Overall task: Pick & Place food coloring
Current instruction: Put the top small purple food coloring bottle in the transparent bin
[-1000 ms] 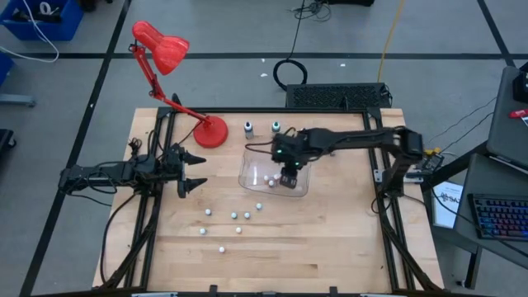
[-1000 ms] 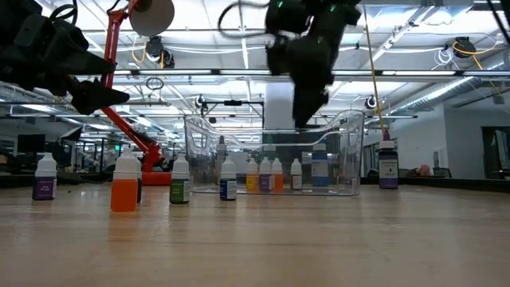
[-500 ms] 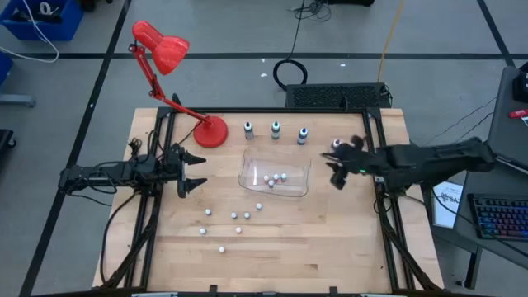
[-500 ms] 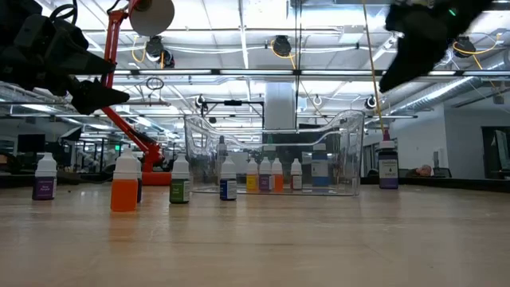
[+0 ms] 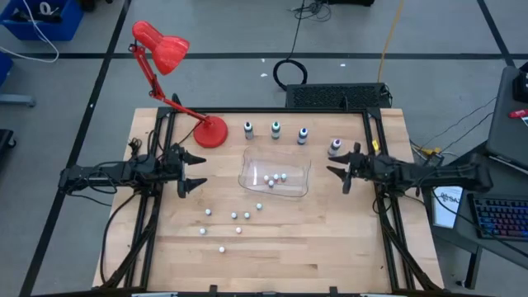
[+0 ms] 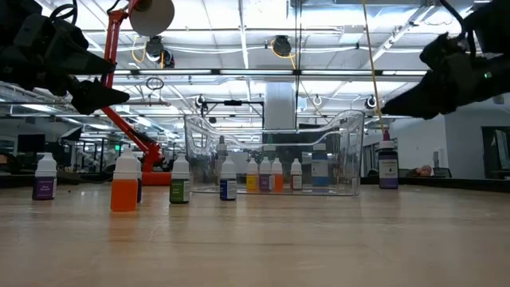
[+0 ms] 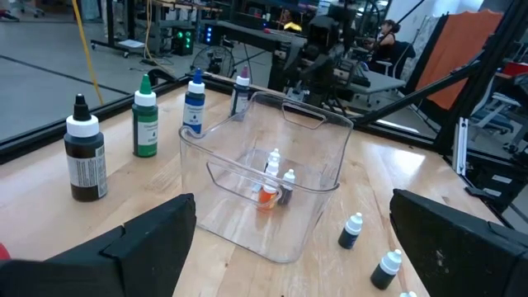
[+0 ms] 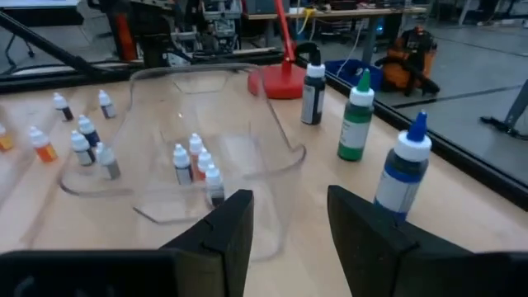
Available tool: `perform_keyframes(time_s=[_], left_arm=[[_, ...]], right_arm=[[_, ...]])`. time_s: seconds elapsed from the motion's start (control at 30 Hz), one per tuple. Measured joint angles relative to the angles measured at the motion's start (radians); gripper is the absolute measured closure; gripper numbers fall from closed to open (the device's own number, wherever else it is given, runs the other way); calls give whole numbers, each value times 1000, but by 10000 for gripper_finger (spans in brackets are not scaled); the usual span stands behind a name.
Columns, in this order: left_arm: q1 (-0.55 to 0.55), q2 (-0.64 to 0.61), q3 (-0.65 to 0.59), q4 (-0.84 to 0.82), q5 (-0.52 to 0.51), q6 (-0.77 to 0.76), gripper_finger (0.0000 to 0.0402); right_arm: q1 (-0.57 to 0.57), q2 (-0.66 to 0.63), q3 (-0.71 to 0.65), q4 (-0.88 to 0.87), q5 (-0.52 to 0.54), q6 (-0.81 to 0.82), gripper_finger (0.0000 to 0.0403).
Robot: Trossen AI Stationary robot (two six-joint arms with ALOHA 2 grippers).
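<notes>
1. Nearest in the low view, small food coloring bottles [image 6: 125,185] stand loose on the wooden surface [image 5: 272,247], low centre-left of the high view; apparently awaiting pickup.
2. Mid-frame, the clear bin [image 5: 275,174] already holds a few bottles [image 5: 273,177]; it looks like the drop point.
3. Right pincer [image 5: 346,168] hovers centre-right, beside the bin, jaws partly apart, holding nothing; left pincer [image 5: 191,169] waits centre-left, fully spread, empty.
4. Farthest, four larger dropper bottles [image 5: 275,128] line the upper edge beside the red lamp [image 5: 172,49]; labels unreadable.
</notes>
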Motion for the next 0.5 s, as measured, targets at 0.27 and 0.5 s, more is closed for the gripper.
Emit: perform_keyframes(time_s=[0.27, 0.5], left_arm=[[0, 0, 0, 0, 0, 0, 2], [0, 0, 0, 0, 0, 0, 2]], right_arm=[[-4, -73, -54, 80, -103, -50, 259], [-4, -69, -56, 77, -128, -31, 259]])
